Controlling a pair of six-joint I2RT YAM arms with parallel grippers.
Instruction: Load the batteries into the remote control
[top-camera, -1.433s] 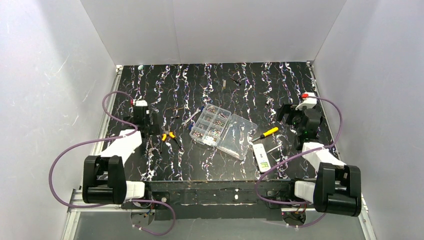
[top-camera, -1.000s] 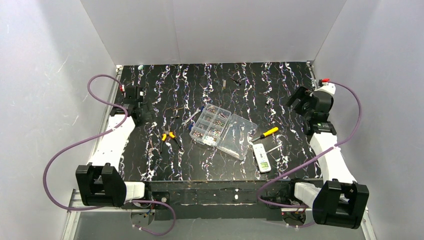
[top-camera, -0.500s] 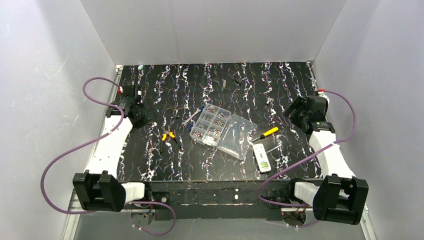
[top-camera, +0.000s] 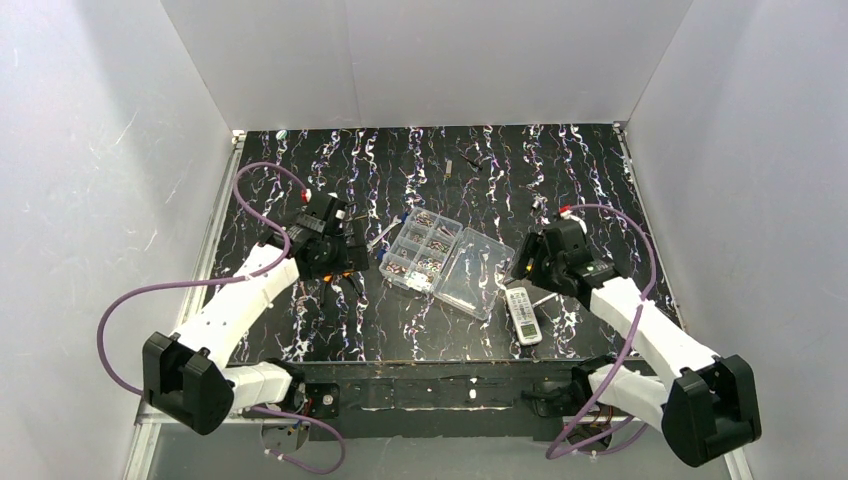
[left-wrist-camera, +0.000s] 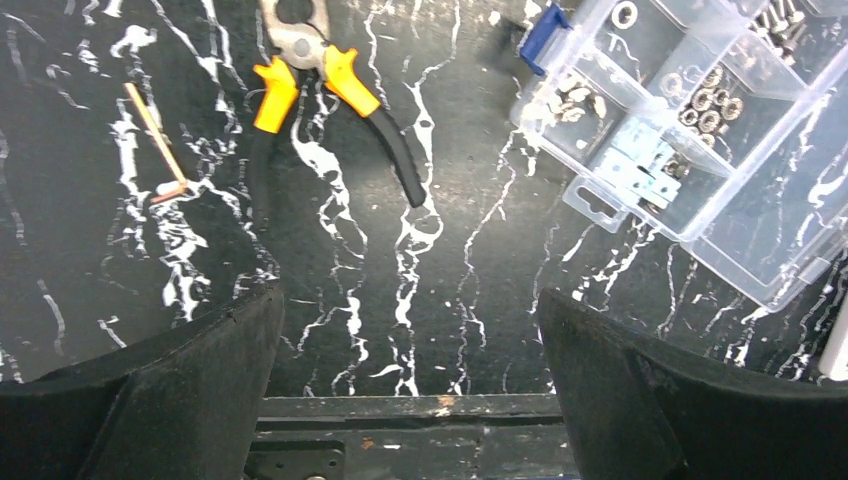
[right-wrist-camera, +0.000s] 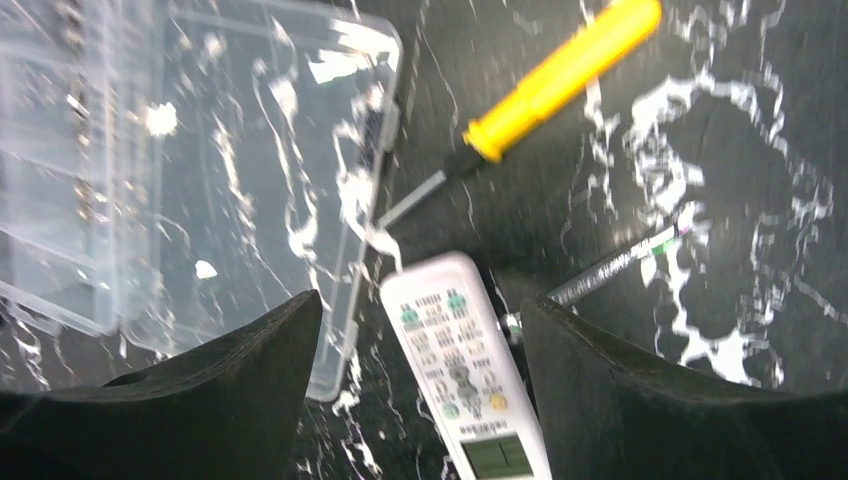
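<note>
Two grippers hang over the black, white-veined surface (top-camera: 400, 330), both with their fingers spread wide and holding nothing. The right gripper (right-wrist-camera: 420, 305) hovers just above the remote control (right-wrist-camera: 460, 365), which shows between its two dark fingers (right-wrist-camera: 230, 390) in the wrist view. The remote control lies flat and button side up, right of centre and close to the near edge of the surface, its small display at the near end. Its far end sits just beside the corner of the open lid of the clear organiser box (top-camera: 445, 262), whose compartments hold small metal parts. A yellow-handled screwdriver (right-wrist-camera: 560, 75) lies beyond the remote control, its tip pointing toward the lid, and a thin rod (right-wrist-camera: 615, 262) lies just to the remote control's right. The left gripper (left-wrist-camera: 408, 295) hangs over bare surface left of the box, near a pair of pliers (left-wrist-camera: 330, 100) with yellow and black handles, well apart from the remote control.
</note>
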